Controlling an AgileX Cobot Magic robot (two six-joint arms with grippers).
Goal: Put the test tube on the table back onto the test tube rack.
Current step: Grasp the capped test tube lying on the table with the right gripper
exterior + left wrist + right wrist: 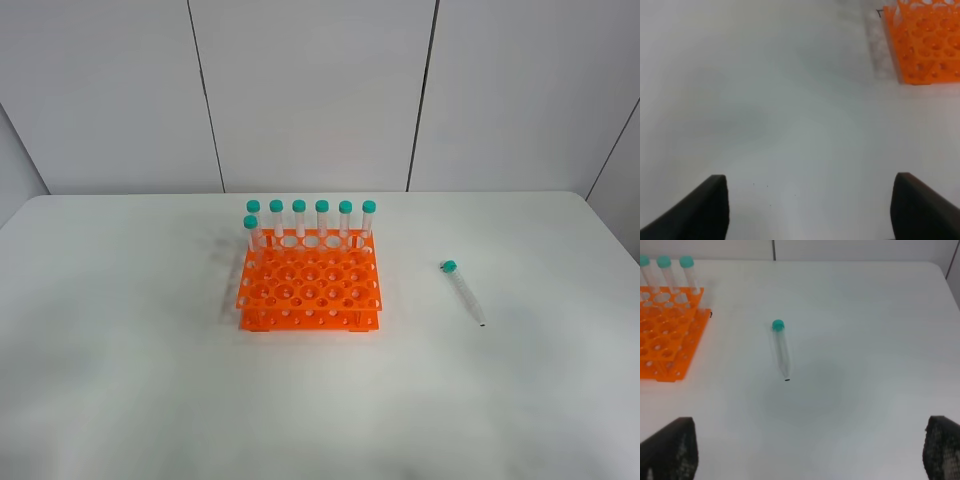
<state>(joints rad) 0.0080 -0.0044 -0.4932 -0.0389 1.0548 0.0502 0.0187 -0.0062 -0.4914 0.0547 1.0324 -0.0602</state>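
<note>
Teal-capped and clear, the test tube (463,291) lies flat on the table (150,380) toward its right edge, well apart from the test tube rack (310,285), which stands nearer the far edge with seven upright tubes (322,215) along its far side. Left gripper (810,205) and right gripper (810,450) both hang with fingers spread wide

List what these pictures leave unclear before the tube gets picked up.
- Test tube rack: cut by the frame edge in both wrist views, blurred in the left one.
- Racked tubes: only three show in the right wrist view; the edge cuts the rest.
- Test tube: contents too small in the exterior view.
- Both arms: outside the exterior view.
</note>
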